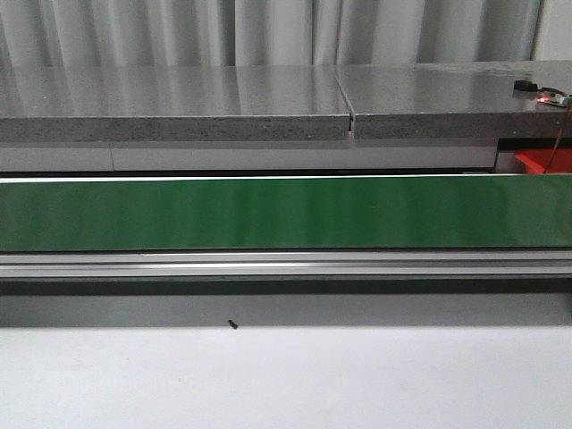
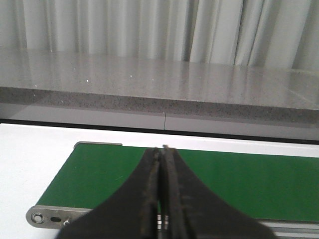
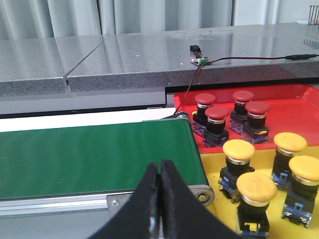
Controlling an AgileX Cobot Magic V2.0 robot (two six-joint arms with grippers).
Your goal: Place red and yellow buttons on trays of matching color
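Red buttons (image 3: 227,112): four, on red tray (image 3: 294,102). Yellow buttons (image 3: 269,169): four, on yellow tray (image 3: 215,172), right of conveyor belt (image 1: 286,213). Rigid, probably light; grasp below smooth cap. Left gripper (image 2: 163,149), right gripper (image 3: 159,163): clenched, empty.

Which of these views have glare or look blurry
Front view: soft vertical sheen bands on the green conveyor belt, pale reflections on the grey countertop. Left wrist view: the left end effector is slightly soft up close. Right wrist view: small highlights on the red buttons and yellow buttons.
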